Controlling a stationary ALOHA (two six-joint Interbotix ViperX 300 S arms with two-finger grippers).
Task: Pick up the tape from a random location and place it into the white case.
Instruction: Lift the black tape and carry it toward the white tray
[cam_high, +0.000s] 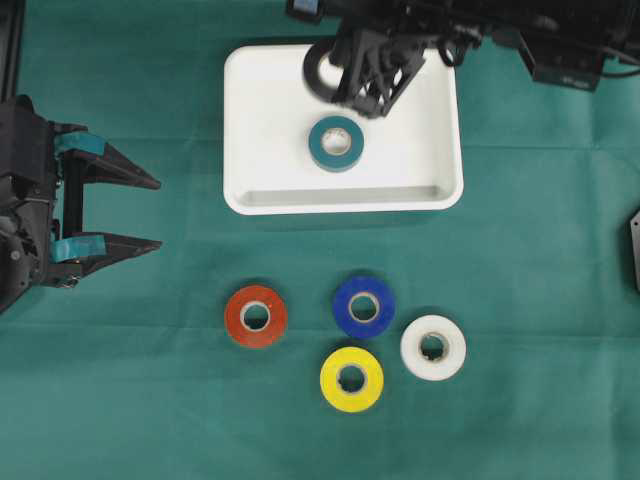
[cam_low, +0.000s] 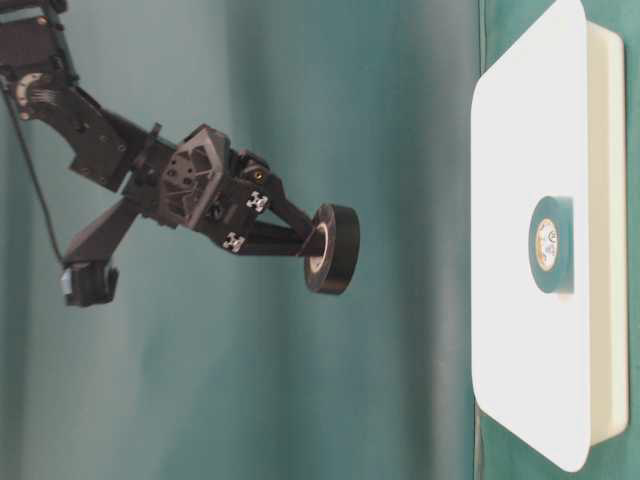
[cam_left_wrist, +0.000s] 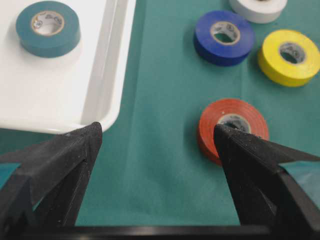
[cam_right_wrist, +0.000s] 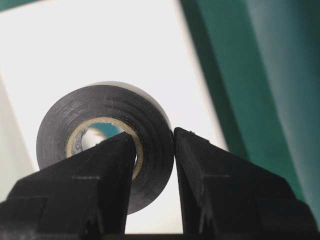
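Right arm holds a black tape roll above the white case on a green-covered table.

The green cloth (cam_high: 130, 400) spreads under everything. On it lies the white case (cam_high: 260, 190), a teal tape roll (cam_high: 336, 143) flat near its centre. The left gripper (cam_high: 150, 213) hangs at the left edge, jaws spread wide with nothing between them. Over the case's far rim, the right gripper (cam_right_wrist: 155, 142) is clamped on the black tape roll (cam_right_wrist: 100, 107), one finger through the core and one outside, the roll clear of the case's floor. Below the case lie four loose rolls: red (cam_high: 256, 316), blue (cam_high: 364, 306), yellow (cam_high: 351, 379) and white (cam_high: 433, 347).
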